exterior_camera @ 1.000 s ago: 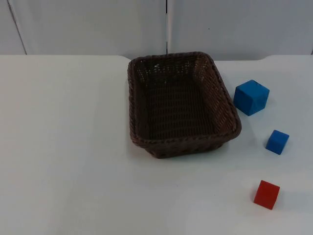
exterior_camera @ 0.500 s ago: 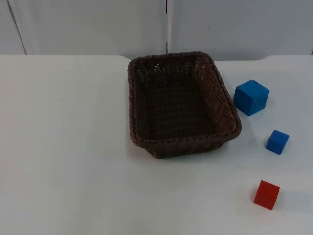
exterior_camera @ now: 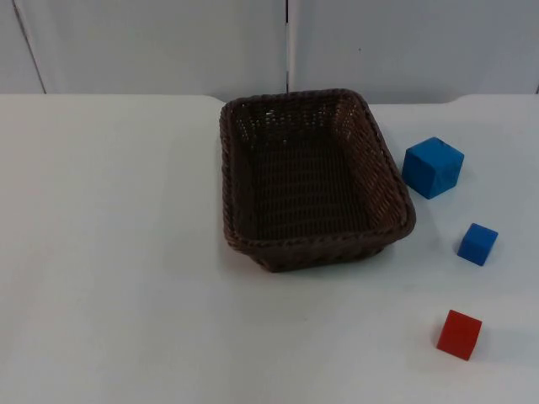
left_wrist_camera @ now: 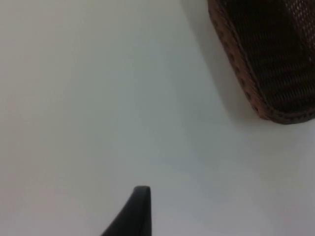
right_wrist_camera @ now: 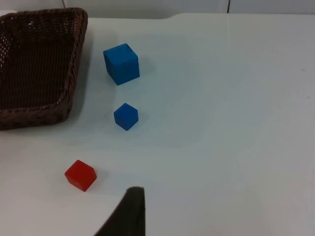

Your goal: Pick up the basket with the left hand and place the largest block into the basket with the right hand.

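Note:
An empty dark brown wicker basket (exterior_camera: 320, 246) rests on the white table, near its middle. To its right stands the largest block, a blue cube (exterior_camera: 432, 167). My left gripper (left_wrist_camera: 139, 211) hangs over bare table, apart from the basket's outer wall (left_wrist_camera: 246, 83). My right gripper (right_wrist_camera: 130, 211) hovers over the table on the near side of the blocks, with the large blue cube (right_wrist_camera: 121, 64) beyond it and the basket (right_wrist_camera: 34, 118) off to one side. Neither gripper touches anything.
A small blue cube (exterior_camera: 477, 243) and a red cube (exterior_camera: 459, 334) lie in front of the large one, seen as the small blue cube (right_wrist_camera: 126, 116) and the red cube (right_wrist_camera: 80, 175) from the right wrist. A grey partition wall (exterior_camera: 168, 42) closes the table's far edge.

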Robot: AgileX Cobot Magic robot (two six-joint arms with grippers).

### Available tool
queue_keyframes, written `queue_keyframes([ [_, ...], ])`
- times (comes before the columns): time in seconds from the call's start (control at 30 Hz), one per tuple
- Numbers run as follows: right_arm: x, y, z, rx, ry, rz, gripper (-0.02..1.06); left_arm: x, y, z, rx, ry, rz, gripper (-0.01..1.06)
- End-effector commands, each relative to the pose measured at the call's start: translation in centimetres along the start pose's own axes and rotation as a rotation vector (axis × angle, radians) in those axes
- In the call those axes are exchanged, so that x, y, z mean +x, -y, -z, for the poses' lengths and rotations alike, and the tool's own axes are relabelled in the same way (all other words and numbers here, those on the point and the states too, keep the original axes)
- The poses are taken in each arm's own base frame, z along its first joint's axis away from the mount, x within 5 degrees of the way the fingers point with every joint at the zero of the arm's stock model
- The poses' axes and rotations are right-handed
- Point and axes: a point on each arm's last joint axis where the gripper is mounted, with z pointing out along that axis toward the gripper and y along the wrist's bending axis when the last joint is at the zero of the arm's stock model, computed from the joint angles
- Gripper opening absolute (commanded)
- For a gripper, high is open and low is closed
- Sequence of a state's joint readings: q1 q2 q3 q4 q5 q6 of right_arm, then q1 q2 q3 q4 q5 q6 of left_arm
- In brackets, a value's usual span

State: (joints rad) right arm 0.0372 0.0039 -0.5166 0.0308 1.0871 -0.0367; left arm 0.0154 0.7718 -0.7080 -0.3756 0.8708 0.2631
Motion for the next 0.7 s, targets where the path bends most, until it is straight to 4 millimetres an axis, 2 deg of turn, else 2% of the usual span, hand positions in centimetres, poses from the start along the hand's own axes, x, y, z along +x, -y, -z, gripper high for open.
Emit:
queue_keyframes([
  [0.0,-0.1,0.0,0.1,0.008,0.013,0.004,1.05,-0.6,0.0,-0.5,0.019,0.011,0.006,1.05],
  [0.13,-0.1,0.0,0.1,0.008,0.013,0.004,1.05,-1.3,-0.2,-2.1,0.054,-0.015,0.018,1.05],
  [0.33,-0.1,0.0,0.1,0.008,0.013,0.004,1.05,-2.8,-0.4,-2.8,0.058,-0.034,0.027,1.05],
  [0.5,-0.1,0.0,0.1,0.008,0.013,0.004,1.05,-5.6,-0.6,-3.3,0.053,0.002,0.023,1.05],
  [0.67,-0.1,0.0,0.1,0.008,0.013,0.004,1.05,-6.8,-1.0,-4.5,0.052,-0.019,0.031,1.05],
])
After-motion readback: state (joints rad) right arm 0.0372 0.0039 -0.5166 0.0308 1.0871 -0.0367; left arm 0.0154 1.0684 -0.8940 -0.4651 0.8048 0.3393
